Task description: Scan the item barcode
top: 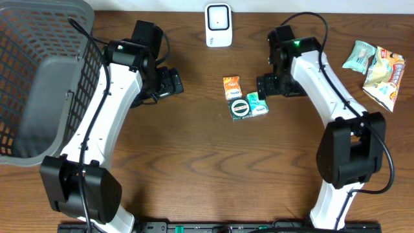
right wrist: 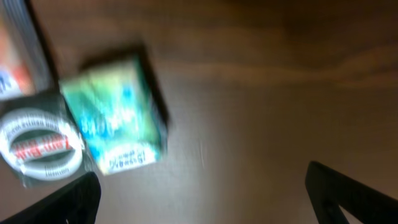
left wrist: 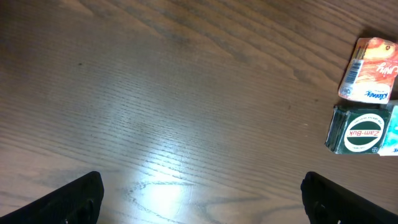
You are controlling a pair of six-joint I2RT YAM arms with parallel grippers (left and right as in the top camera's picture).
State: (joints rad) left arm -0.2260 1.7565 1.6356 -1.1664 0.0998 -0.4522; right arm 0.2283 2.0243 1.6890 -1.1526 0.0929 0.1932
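At mid-bench (top: 194, 162), between the two arms, a tight cluster of three small items: orange pack (top: 231, 87) farthest back, dark green Zam-Buk box (top: 240, 107) just in front of it, teal pack (top: 257, 103) right against the box on its right side. Wide apart and empty, the right pincer (top: 265, 85), just beside the teal pack, at that pack's far right corner as seen from overhead. Through the right wrist camera (badly blurred), the same pack left of centre, close to the lower-left one of the two fingers (right wrist: 68, 202) and not between the tips. Likewise spread fully and holding nothing, the left pincer (top: 173, 83), well apart from the cluster on its left. Between its tips, in the left wrist view, bare wood; orange pack and Zam-Buk box at the far right edge of that view. At the back edge of the bench, beyond the cluster, a white scanner (top: 218, 24). At the left, a grey basket (top: 39, 77); at the far right, two snack packets (top: 378, 68).
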